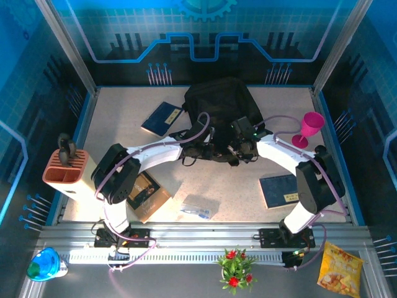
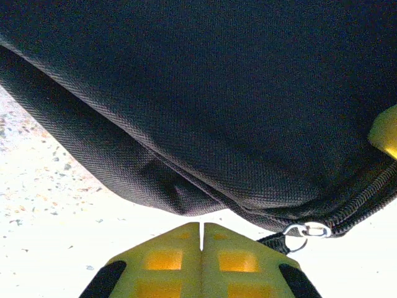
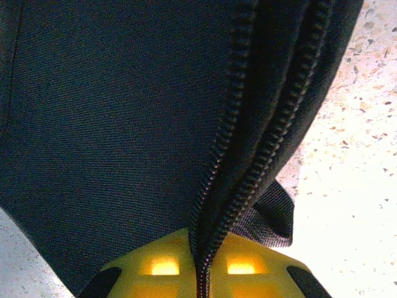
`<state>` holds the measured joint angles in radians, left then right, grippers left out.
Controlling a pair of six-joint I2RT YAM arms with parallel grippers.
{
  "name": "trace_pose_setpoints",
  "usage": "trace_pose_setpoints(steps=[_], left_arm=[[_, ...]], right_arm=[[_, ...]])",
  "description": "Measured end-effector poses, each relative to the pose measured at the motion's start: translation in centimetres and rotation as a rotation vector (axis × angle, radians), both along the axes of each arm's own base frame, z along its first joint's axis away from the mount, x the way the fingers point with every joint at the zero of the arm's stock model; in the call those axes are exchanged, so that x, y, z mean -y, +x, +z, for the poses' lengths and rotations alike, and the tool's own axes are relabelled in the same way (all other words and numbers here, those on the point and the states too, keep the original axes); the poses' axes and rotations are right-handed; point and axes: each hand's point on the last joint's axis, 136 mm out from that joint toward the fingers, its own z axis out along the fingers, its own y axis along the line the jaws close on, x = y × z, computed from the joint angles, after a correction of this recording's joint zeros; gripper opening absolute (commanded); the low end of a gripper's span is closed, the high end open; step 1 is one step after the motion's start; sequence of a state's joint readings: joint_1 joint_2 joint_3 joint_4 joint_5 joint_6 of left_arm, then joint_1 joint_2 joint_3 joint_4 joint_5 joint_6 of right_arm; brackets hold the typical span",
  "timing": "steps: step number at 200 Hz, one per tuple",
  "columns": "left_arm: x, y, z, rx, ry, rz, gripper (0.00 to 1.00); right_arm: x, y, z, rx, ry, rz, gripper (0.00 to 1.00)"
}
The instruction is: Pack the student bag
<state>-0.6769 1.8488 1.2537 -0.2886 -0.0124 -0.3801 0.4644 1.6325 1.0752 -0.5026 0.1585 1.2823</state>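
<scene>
The black student bag [image 1: 217, 105] lies at the middle back of the table, its near edge between both grippers. My left gripper [image 1: 200, 148] sits at the bag's near left edge. In the left wrist view its yellow fingers [image 2: 180, 248] press together, shut [image 2: 201, 225], with nothing seen between the tips. The bag fabric [image 2: 205, 93] hangs just above, and a metal zip-pull ring [image 2: 307, 230] sits beside the right finger. My right gripper [image 1: 240, 146] is at the bag's near right edge, shut [image 3: 201, 242] on the bag's zipper edge [image 3: 229, 143], whose teeth run down between the fingers.
One dark-blue book [image 1: 162, 118] lies left of the bag, another [image 1: 279, 189] at the near right. A pink goblet [image 1: 308, 128] stands at the right, a knife block [image 1: 65, 171] at the left edge. A brown box [image 1: 147, 195] and a clear packet [image 1: 198, 206] lie near the front.
</scene>
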Motion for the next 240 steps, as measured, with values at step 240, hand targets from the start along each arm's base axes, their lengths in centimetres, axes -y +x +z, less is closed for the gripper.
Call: trace_pose_setpoints(steps=[240], left_arm=[[-3.6, 1.3, -1.2, -0.03, -0.007, 0.086, 0.0]], right_arm=[[0.3, -0.3, 0.5, 0.012, -0.014, 0.003, 0.06]])
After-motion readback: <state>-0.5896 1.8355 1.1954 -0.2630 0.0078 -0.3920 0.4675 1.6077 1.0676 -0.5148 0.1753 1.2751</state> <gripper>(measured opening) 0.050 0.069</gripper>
